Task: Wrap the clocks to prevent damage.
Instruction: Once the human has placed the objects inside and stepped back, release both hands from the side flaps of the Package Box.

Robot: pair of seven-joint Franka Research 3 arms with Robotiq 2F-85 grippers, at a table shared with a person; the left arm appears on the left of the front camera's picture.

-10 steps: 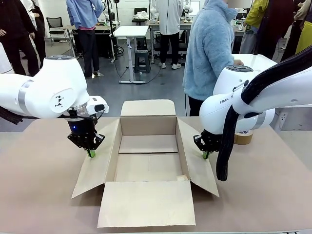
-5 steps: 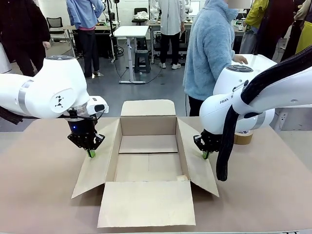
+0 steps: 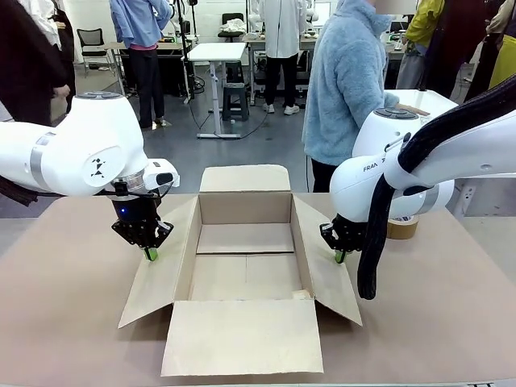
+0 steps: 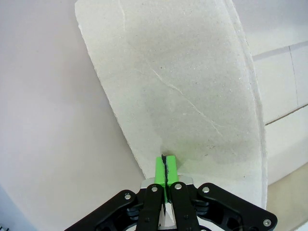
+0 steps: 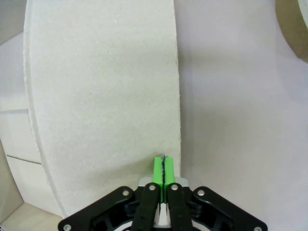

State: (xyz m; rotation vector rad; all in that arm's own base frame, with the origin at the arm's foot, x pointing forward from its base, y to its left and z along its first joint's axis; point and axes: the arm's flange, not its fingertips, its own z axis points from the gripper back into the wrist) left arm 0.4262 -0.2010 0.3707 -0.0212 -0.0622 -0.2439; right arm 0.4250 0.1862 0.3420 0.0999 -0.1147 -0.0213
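The clocks are out of view. An open brown cardboard box [image 3: 244,208] stands mid-table with its four flaps spread outward and nothing visible inside. My left gripper [image 3: 151,255] is shut, with its green tips pointing down onto the outer edge of the left flap [image 3: 161,278]. The left wrist view shows the same gripper [image 4: 164,162] with its pads pressed together at the flap [image 4: 183,86]. My right gripper [image 3: 339,257] is shut too, its tips on the right flap [image 3: 326,270]. In the right wrist view this gripper [image 5: 164,166] sits near the flap's [image 5: 101,96] outer edge.
A brown tape roll [image 3: 401,228] lies on the table behind my right arm, and its rim [image 5: 294,21] shows at the top right of the right wrist view. A person in a light blue fleece [image 3: 347,89] stands at the far side. Bare tabletop [image 3: 64,306] surrounds the box.
Both arms and the box are still. Only people in the background have shifted.
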